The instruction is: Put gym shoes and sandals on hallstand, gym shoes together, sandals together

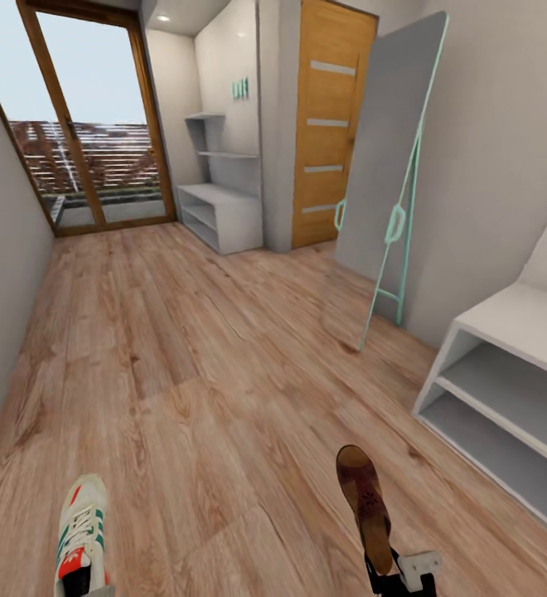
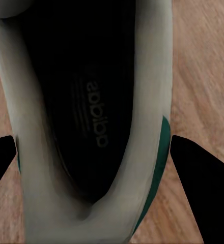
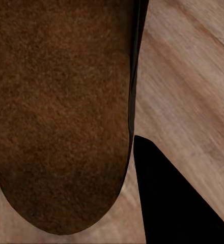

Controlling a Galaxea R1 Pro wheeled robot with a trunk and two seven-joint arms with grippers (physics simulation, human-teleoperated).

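My left gripper (image 1: 78, 584) is shut on the heel of a cream-white gym shoe (image 1: 83, 522) with green stripes, at the bottom left of the head view. In the left wrist view its black fingers (image 2: 198, 178) press both sides of the gym shoe's (image 2: 91, 101) heel over the corridor floor (image 2: 203, 61). My right gripper (image 1: 387, 572) is shut on the back of a dark brown sandal (image 1: 363, 497), toe pointing away. The sandal's insole (image 3: 61, 112) lies beside one finger (image 3: 168, 198). The hallstand (image 1: 505, 390), pale grey with two open shelf rows, stands close at the right.
The corridor floor (image 1: 199, 348) runs ahead to a glass balcony door (image 1: 99, 124). A second pale grey shelf unit (image 1: 224, 211) stands at the far end beside a wooden door (image 1: 327, 124). A tall mirror with a teal frame (image 1: 394, 191) leans on the right wall.
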